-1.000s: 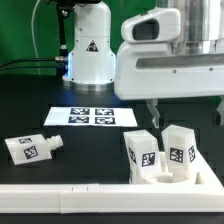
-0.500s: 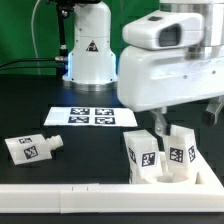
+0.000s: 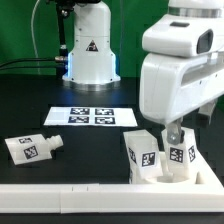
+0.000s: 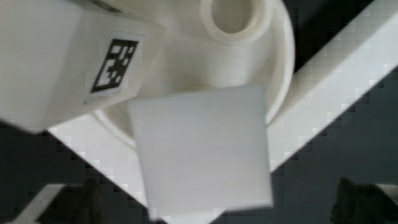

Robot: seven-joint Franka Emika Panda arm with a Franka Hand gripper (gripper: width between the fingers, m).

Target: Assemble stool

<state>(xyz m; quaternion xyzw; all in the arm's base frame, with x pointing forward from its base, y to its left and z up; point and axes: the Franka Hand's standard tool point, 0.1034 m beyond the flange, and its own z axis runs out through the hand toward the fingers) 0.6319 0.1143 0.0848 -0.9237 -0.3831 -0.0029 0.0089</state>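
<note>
While the pincer (image 3: 172, 134), spread wide and empty, hovers above two stubby white tagged legs (image 3: 143, 156) standing on the thick round white seat disc (image 3: 163, 179) at the exterior view's right of the black table (image 3: 90, 150), leg-seating seems underway, and next it should straddle one leg and close squarely.

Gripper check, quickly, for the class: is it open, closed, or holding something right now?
The gripper is open, its jaws on either side of an upright leg, and it holds nothing.
</note>
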